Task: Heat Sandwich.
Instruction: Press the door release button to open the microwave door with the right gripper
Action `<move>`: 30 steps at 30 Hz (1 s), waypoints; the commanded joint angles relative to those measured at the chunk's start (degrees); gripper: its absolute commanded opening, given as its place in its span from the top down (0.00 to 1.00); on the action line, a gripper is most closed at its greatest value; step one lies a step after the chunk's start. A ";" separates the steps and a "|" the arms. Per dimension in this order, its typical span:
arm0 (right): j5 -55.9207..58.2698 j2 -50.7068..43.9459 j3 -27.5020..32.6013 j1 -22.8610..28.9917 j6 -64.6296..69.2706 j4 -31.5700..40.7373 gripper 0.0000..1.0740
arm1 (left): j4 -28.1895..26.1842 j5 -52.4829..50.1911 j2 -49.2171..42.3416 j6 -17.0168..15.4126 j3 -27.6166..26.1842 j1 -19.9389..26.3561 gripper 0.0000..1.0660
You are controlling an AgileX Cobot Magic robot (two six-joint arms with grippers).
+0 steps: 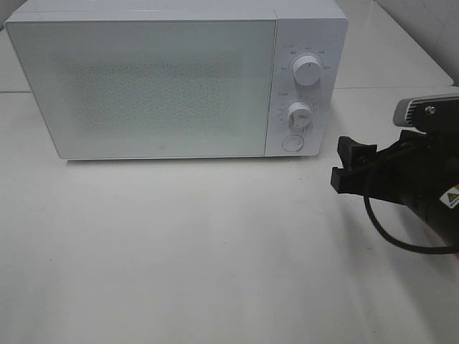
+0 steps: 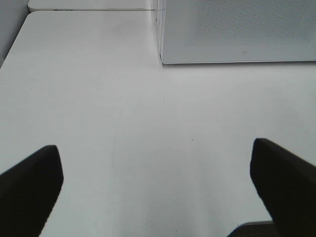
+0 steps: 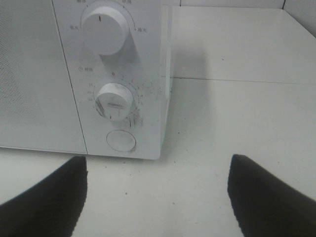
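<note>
The sandwich is not to be seen in any view. It may be behind the closed door (image 1: 143,89) of the microwave (image 1: 315,29), but the door is milky and I cannot tell. By my judgement such a thing is light and soft. The bread gives under pressure and the filling can slide out, so it is better to lift it by whatever dish carries it, at the rim. If the bread must be held directly, only a gentle hold on two opposite crust sides will do.

In the high view the microwave stands at 11 to 12 o'clock on the white surface (image 1: 215,258). Its two knobs, upper (image 1: 308,72) and lower (image 1: 300,115), and a round button (image 1: 291,142) are on its panel at 1 o'clock.

The right gripper (image 1: 349,166) is at 3 o'clock, low, near the panel, and it points toward the button side. Its jaws stand wide apart with nothing between them. The left gripper (image 2: 155,148) appears only in its wrist view, looking over bare surface toward the door's lower corner. Its jaws are fully apart and empty as well.
</note>
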 commanded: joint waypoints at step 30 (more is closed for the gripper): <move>-4.64 11.63 -4.41 10.83 14.04 11.92 0.30 | -0.34 -0.52 -1.49 0.00 0.00 0.17 0.08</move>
